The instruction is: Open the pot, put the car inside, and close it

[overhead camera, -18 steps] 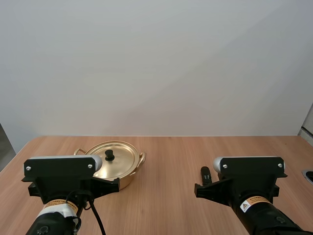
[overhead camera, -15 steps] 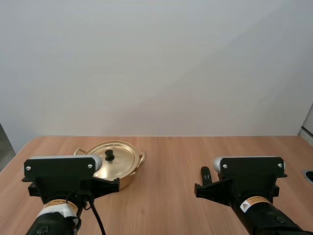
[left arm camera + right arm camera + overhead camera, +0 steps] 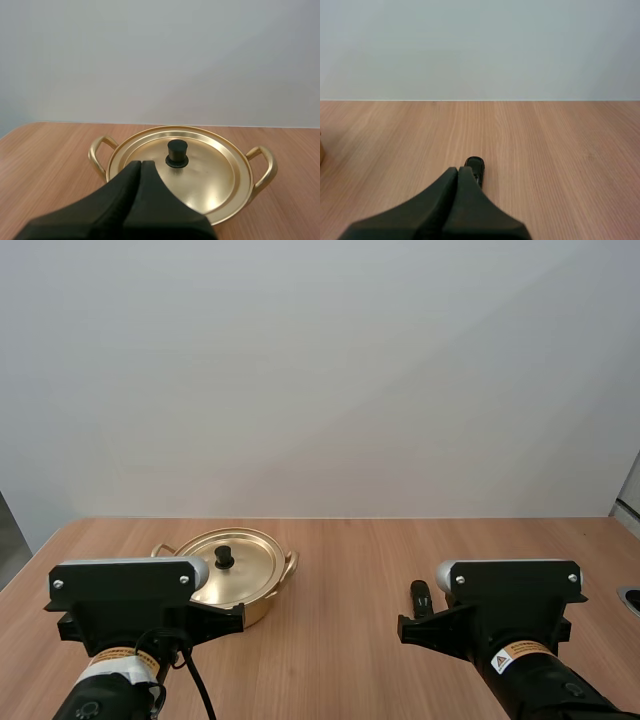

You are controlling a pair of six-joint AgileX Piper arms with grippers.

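A gold pot (image 3: 262,592) with two side handles sits on the wooden table at left, its gold lid (image 3: 237,564) on and topped by a black knob (image 3: 224,557). In the left wrist view my left gripper (image 3: 140,163) is shut, its fingers lying together as one dark wedge just short of the lid (image 3: 210,172) and its knob (image 3: 177,153). A small black toy car (image 3: 421,597) lies on the table at right. My right gripper (image 3: 458,170) is shut too, its tip in front of the car (image 3: 476,168), which it partly hides.
The wooden table (image 3: 340,570) runs back to a plain white wall. Bare wood lies between the pot and the car. A dark fitting (image 3: 632,599) sits at the table's right edge.
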